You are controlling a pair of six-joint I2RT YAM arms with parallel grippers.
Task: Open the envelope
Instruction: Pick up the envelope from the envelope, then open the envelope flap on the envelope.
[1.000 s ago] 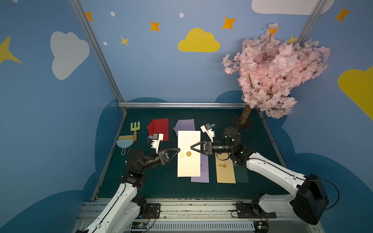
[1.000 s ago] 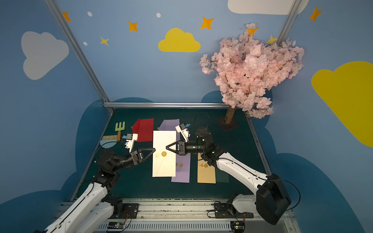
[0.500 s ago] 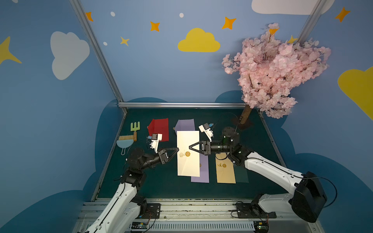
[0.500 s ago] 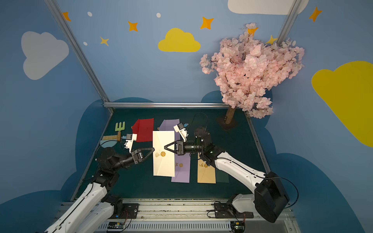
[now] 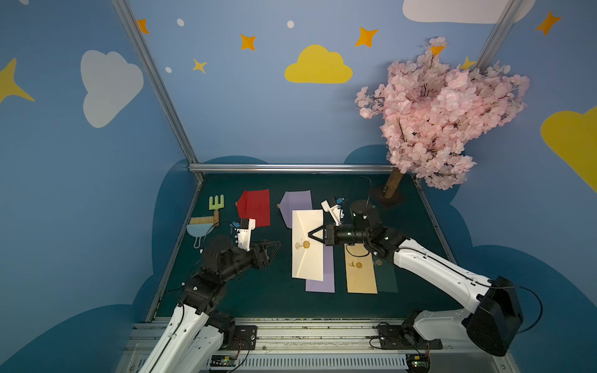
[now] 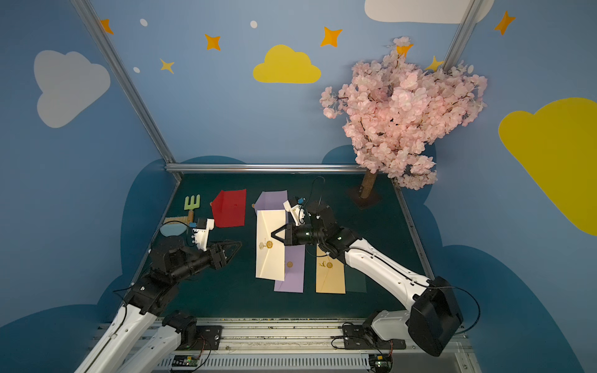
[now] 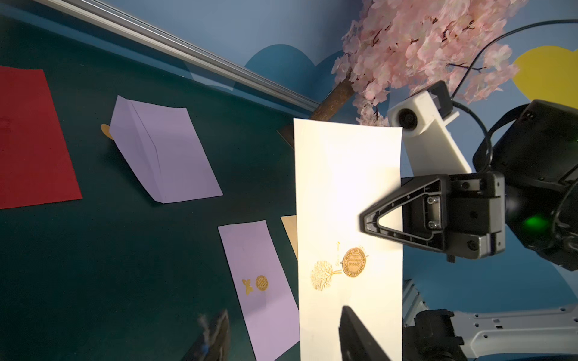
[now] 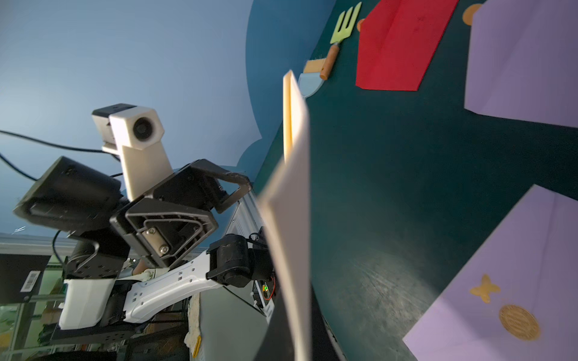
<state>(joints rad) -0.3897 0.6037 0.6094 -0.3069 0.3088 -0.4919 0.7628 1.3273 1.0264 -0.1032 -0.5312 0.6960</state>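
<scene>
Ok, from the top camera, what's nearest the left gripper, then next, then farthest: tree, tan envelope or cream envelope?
1. Cream envelope, held up right beside the left gripper.
2. Tan envelope, lying flat beyond it.
3. Tree, back right corner.

Cream envelope [image 5: 307, 245], gold seal [image 5: 306, 244]

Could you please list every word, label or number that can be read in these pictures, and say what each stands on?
"Special Selected" (as best it reads, sideways): centre of the gold seal on the cream envelope.
Ring text around that seal: too small to read.
Smaller seal on the purple envelope: too blurred to read.
Barcode label: unreadable.
</scene>
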